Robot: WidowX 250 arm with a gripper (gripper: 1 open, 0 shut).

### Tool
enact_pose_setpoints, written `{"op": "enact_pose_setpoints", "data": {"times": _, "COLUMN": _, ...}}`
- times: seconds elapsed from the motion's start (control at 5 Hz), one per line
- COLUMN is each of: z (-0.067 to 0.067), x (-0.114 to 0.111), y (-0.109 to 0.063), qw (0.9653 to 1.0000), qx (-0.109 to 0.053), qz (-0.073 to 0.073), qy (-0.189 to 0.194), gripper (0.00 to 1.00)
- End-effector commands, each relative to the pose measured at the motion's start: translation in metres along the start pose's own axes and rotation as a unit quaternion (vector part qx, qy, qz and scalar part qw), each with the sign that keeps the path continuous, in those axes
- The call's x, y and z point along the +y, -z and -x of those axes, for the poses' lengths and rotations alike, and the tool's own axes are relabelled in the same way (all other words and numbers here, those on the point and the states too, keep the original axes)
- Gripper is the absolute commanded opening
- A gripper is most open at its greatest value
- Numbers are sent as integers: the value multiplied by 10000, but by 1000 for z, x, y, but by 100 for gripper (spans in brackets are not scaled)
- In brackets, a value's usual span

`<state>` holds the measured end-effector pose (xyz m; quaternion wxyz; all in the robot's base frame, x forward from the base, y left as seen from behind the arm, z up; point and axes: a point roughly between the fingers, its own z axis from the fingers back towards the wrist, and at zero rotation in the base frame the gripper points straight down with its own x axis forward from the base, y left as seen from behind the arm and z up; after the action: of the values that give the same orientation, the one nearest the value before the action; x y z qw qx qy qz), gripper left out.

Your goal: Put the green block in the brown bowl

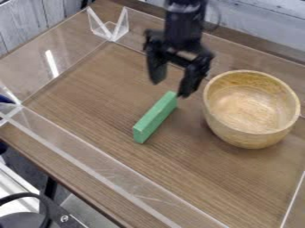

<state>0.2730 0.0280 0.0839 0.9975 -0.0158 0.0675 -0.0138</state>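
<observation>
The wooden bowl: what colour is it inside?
The bowl is pale tan inside; the camera's current view shows it best.

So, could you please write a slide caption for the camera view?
Open, motion-blurred gripper near the green block, beside the brown bowl.

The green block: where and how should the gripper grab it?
Grip the slim green rectangular block around its middle, coming from above with the black fingers on its two long sides. It lies flat and is much longer than wide, so closing across its narrow width should be best; the light-brown wooden bowl sits close to one side.
</observation>
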Motion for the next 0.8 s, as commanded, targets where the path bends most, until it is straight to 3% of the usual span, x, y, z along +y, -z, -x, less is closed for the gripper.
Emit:
{"op": "enact_pose_setpoints", "data": {"times": 0.0, "z": -4, "x": 11, "y": 9, "qw": 9996, "qx": -247, "qz": 98, "qy": 117, "gripper": 100}}
{"op": "enact_pose_setpoints", "data": {"times": 0.4, "z": 9, "x": 10, "y": 4, "qw": 9981, "qx": -467, "qz": -197, "qy": 337, "gripper": 100}}
{"op": "enact_pose_setpoints", "data": {"times": 0.6, "z": 12, "x": 9, "y": 10, "qw": 9990, "qx": -306, "qz": -162, "qy": 286, "gripper": 100}}
